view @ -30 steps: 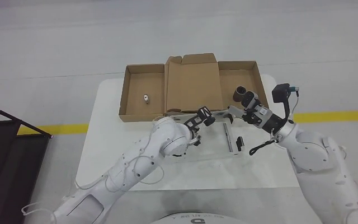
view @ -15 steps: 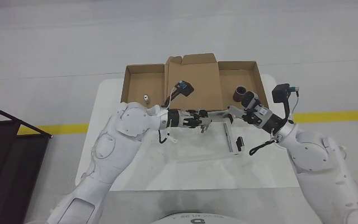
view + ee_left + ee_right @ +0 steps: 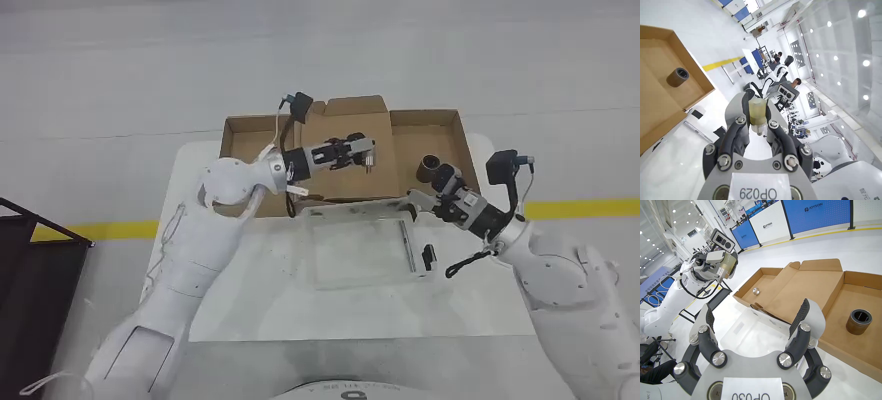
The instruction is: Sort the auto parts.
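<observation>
You have one pale yellow plug with a metal screw end (image 3: 757, 113), and the left claw (image 3: 757, 100) is clenched tight on it. The claw holds it up in the air over the middle flap of the open cardboard box (image 3: 222, 170). Count the other parts: one dark round bearing (image 3: 858, 321) stands upright in the box's right section, and one small silver ring (image 3: 755, 291) lies in the left section. From the top, your left arm crosses over the left section and covers much of it. The right claw (image 3: 757, 308) is spread wide with nothing in it. It hangs just in front of the box, near the bearing, over the far edge of one clear plastic tray (image 3: 330, 280). The tray sits on the white table (image 3: 480, 300), just beside the box, and one small black piece (image 3: 427, 255) lies by the tray's right side.
</observation>
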Robot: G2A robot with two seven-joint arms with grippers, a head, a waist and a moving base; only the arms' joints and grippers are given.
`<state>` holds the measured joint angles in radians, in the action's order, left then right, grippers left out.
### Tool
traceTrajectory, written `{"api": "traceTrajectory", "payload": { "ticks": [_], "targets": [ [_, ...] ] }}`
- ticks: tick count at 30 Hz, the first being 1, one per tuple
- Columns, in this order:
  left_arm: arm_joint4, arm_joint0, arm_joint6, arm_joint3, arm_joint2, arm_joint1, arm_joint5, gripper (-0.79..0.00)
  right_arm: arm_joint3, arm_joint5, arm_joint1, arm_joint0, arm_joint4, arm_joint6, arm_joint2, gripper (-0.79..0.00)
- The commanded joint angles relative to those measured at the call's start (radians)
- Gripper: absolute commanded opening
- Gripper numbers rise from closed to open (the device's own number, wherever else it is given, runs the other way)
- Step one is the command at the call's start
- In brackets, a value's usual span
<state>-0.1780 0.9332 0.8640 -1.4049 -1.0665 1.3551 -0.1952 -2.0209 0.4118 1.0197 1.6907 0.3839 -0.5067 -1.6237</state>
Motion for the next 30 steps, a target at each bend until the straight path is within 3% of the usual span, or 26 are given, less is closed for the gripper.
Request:
{"api": "traceTrajectory", "payload": {
  "ticks": [1, 9, 21, 24, 28, 30],
  "targets": [
    [-0.002, -0.007, -0.008, 0.014, 0.012, 0.003, -0.005, -0.785, 0.000, 0.000, 0.000, 0.000, 0.000, 0.000, 0.000, 0.000],
    [0.016, -0.014, -0.037, 0.039, 0.015, 0.002, -0.026, -0.785, 0.000, 0.000, 0.000, 0.000, 0.000, 0.000, 0.000, 0.000],
    [0.327, 0.019, -0.173, -0.063, -0.011, -0.022, -0.110, -0.785, 0.000, 0.000, 0.000, 0.000, 0.000, 0.000, 0.000, 0.000],
    [0.516, 0.043, -0.261, -0.092, -0.062, -0.039, -0.126, -0.785, 0.000, 0.000, 0.000, 0.000, 0.000, 0.000, 0.000, 0.000],
    [1.065, 0.116, -0.434, -0.208, -0.082, -0.066, -0.063, -0.785, 0.000, 0.000, 0.000, 0.000, 0.000, 0.000, 0.000, 0.000],
    [1.108, 0.160, -0.459, -0.240, -0.077, -0.071, -0.085, -0.785, 0.000, 0.000, 0.000, 0.000, 0.000, 0.000, 0.000, 0.000]
  ]
}}
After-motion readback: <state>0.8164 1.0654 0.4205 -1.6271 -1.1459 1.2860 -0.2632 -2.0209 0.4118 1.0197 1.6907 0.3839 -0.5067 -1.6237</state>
